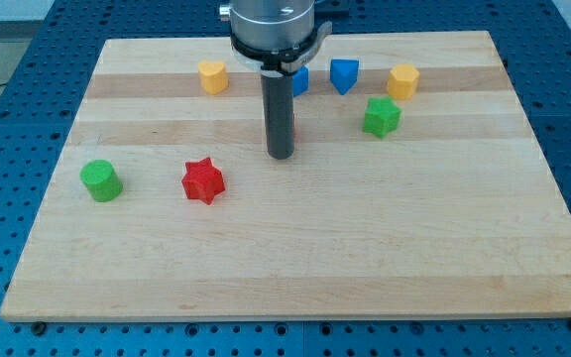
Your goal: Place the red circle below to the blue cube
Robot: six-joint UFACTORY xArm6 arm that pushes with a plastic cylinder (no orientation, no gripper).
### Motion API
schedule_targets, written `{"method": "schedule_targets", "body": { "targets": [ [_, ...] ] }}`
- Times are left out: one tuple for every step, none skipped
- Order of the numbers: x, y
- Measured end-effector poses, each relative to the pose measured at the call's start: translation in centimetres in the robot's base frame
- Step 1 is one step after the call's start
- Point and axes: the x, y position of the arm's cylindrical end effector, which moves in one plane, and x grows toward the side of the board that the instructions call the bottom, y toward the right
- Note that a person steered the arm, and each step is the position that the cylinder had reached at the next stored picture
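Observation:
My tip (281,155) rests on the wooden board near its middle. The red circle is almost wholly hidden behind the rod; only a thin red sliver (294,126) shows at the rod's right edge, just above the tip. The blue cube (301,80) sits toward the view's top, partly covered by the rod and the arm's housing, directly above the red sliver. The two look a short way apart.
A blue wedge-shaped block (343,74) lies right of the blue cube. Yellow blocks (212,75) (402,81) sit at top left and top right. A green block (382,116) is right of the rod. A red star (203,180) and a green cylinder (100,180) lie at left.

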Motion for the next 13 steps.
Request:
{"method": "schedule_targets", "body": {
  "targets": [
    [0.3,-4.0],
    [-2.7,-3.5],
    [-4.1,-1.6],
    [-4.0,0.3],
    [-0.8,-0.7],
    [0.1,3.8],
    [-3.0,7.0],
    [-5.4,7.9],
    [-5.8,10.2],
    [-5.7,13.0],
    [-5.5,12.0],
    [-6.4,11.0],
    [-5.5,9.7]
  ]
}}
